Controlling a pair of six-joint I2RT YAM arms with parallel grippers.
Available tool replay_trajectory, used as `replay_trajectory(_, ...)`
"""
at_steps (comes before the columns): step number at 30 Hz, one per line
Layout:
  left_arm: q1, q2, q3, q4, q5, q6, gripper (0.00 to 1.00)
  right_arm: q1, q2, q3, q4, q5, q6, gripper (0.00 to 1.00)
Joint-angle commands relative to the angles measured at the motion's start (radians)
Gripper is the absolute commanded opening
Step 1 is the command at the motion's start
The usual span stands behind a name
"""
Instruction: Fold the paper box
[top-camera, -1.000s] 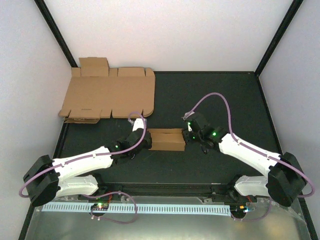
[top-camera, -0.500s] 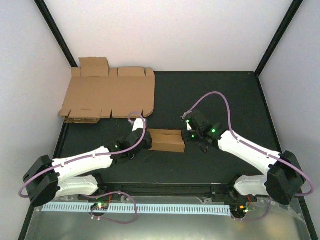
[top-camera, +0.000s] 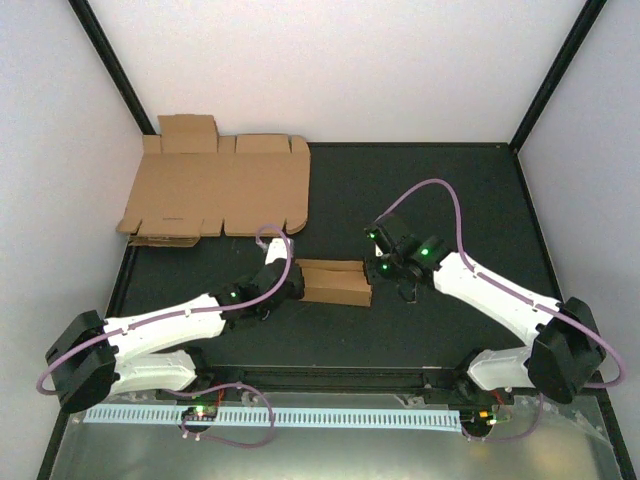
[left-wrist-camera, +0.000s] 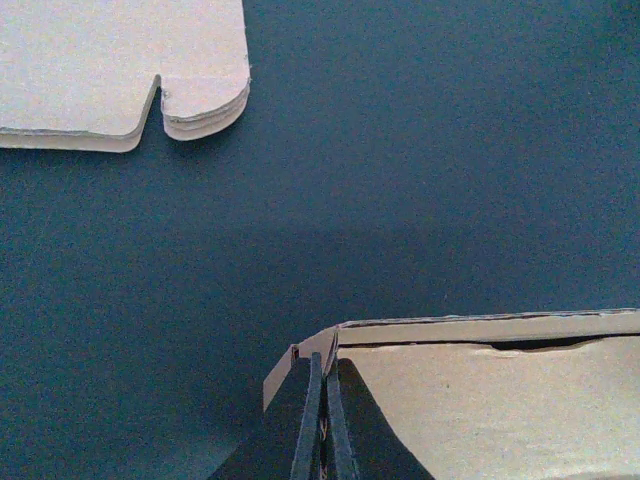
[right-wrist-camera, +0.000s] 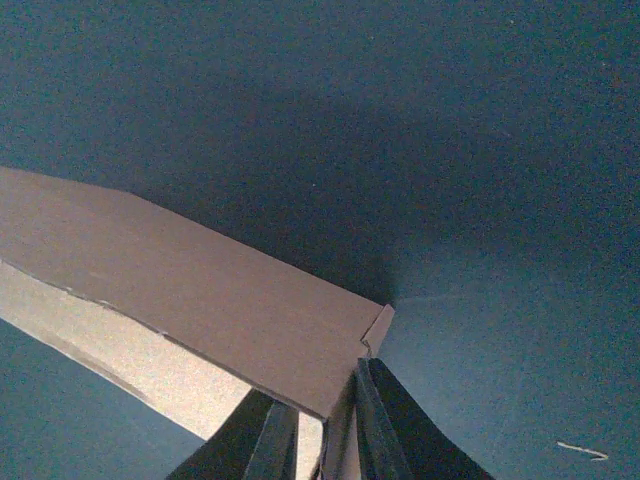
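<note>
Paper box (top-camera: 335, 283) ends hidden, left fingers (left-wrist-camera: 312, 432) pinching its flap, right fingers (right-wrist-camera: 376, 425) narrow astride its wall, grip unclear, cardboard sheets (top-camera: 220, 190) behind

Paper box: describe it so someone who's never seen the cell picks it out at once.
On the dark table, look near centre, between the left tool and right tool. The paper box is the small brown cardboard piece with raised walls there. The only other cardboard, the flat sheets, is larger, lies flat and sits at the far-left corner.
</note>
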Motion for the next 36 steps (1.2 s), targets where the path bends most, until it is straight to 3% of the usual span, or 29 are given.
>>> replay_trajectory(1, -0.021, -0.004, -0.024, -0.043, 0.044, -0.039, 0.02, 0.003, 0.024, 0.041, -0.012, -0.006, 0.092, 0.20)
replay_trajectory(7, -0.029, -0.005, -0.034, -0.025, 0.043, -0.058, 0.02, 0.003, 0.044, 0.025, 0.009, -0.004, 0.188, 0.18)
replay_trajectory(30, -0.032, -0.009, -0.039, -0.035, 0.028, -0.068, 0.02, 0.003, -0.054, -0.081, 0.021, 0.001, 0.186, 0.15)
replay_trajectory(36, -0.034, -0.001, -0.034, -0.036, 0.029, -0.069, 0.02, 0.004, -0.060, -0.068, 0.008, -0.002, 0.145, 0.25)
